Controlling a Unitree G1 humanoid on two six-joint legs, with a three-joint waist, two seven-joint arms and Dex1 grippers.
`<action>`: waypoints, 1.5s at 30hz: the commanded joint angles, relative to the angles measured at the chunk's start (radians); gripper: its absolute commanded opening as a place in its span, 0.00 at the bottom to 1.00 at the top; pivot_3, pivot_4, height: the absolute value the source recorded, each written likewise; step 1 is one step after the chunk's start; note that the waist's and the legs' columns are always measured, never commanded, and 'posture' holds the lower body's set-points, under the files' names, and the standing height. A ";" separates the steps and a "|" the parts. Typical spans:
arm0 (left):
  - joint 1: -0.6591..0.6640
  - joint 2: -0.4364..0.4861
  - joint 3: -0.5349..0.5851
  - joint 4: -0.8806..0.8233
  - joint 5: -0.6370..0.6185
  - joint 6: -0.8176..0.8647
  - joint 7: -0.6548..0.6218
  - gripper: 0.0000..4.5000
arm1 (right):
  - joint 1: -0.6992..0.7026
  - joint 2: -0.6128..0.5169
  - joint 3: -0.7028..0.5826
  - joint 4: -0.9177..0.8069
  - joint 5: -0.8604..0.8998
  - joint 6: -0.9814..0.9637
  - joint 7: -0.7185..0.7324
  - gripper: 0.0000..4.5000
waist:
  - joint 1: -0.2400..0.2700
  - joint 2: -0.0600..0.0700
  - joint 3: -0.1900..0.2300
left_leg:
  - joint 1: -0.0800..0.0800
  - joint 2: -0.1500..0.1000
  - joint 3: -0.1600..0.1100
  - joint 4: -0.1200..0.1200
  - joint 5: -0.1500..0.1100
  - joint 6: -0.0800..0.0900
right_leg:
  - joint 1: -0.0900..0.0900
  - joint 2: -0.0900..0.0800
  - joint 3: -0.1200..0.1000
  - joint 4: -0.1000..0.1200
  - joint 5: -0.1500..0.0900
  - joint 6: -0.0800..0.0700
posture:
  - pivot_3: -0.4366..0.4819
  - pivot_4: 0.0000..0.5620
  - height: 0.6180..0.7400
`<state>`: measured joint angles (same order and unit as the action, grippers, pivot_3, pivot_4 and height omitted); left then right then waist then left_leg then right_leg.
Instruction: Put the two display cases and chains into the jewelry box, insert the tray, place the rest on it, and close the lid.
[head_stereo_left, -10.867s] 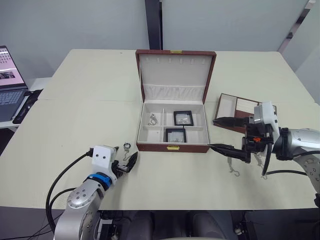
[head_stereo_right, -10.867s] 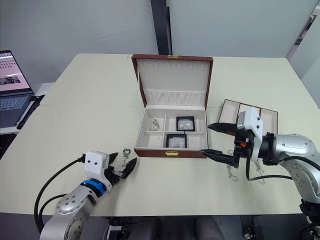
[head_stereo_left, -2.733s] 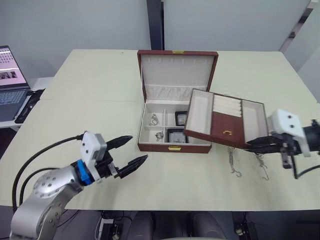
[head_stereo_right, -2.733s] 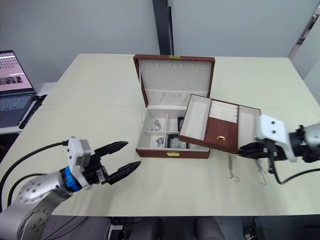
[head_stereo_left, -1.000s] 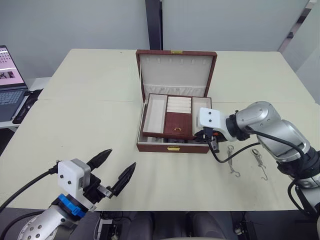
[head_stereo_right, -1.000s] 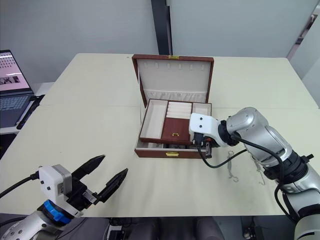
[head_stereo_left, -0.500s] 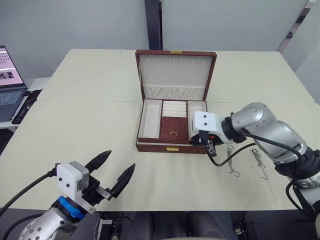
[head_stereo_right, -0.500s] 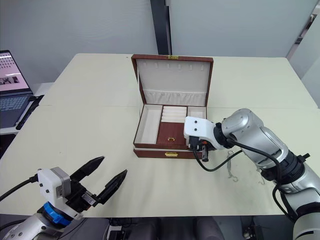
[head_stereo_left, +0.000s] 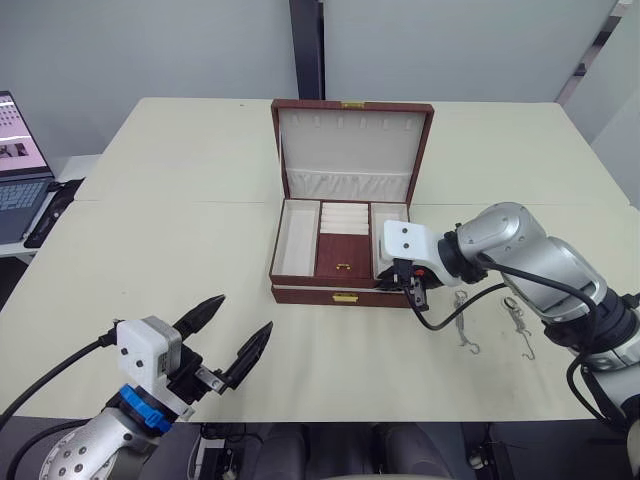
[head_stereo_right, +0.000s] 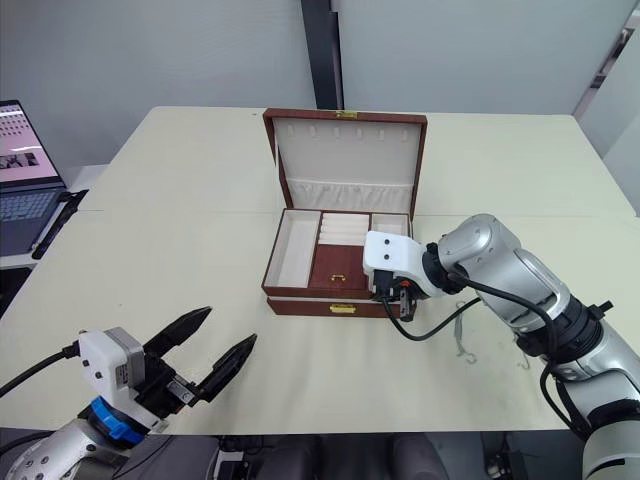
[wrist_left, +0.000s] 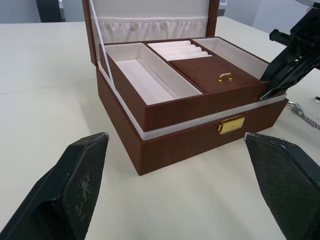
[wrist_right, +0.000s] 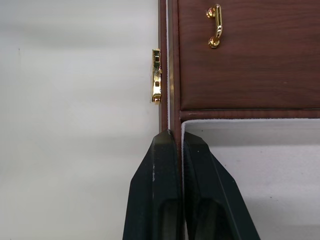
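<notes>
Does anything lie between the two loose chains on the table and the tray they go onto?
Yes: the right end effector, shut on the tray's front wall, and its arm sit between the chains and the tray.

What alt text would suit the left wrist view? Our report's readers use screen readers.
A reddish-brown jewelry box sits open on a pale table, with the tray resting in its top, not fully sunk. The right gripper pinches the tray's near right corner, and the left gripper is wide open in the foreground. A silver chain lies beside the box.
</notes>
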<state>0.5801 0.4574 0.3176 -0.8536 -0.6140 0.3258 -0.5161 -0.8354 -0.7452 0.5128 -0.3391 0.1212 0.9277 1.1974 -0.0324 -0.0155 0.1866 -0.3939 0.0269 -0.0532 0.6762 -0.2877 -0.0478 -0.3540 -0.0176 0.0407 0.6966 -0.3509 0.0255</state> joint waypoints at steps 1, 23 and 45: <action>-0.003 0.011 -0.002 -0.045 -0.009 0.007 0.010 1.00 | -0.021 -0.010 -0.016 -0.005 0.006 -0.012 -0.004 0.00 | 0.000 0.000 0.000 | 0.000 0.000 0.000 0.000 0.000 0.000 | 0.000 0.000 0.000 0.000 0.000 0.000 | 0.48 0.27 1.00; -0.071 0.040 -0.011 -0.101 -0.059 0.111 0.088 1.00 | -0.012 -0.041 -0.026 0.012 0.023 -0.022 -0.008 0.00 | 0.001 0.000 0.000 | 0.000 0.000 0.000 0.000 0.000 0.000 | 0.000 0.000 0.000 0.000 0.000 0.000 | 0.48 0.27 1.00; -0.038 0.027 -0.003 -0.076 -0.043 0.083 0.054 1.00 | -0.013 -0.020 -0.010 0.015 0.024 -0.025 -0.010 0.00 | 0.001 0.000 0.000 | -0.001 0.000 0.000 0.000 0.000 0.000 | -0.001 0.000 0.000 0.000 0.000 0.000 | 0.48 0.27 1.00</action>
<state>0.5384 0.4868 0.3083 -0.9110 -0.6583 0.4314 -0.4523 -0.8399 -0.7613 0.5202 -0.3072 0.1406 0.9160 1.1892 -0.0313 -0.0155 0.1870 -0.3949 0.0266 -0.0533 0.6762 -0.2877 -0.0478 -0.3545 -0.0180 0.0407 0.6961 -0.3509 0.0255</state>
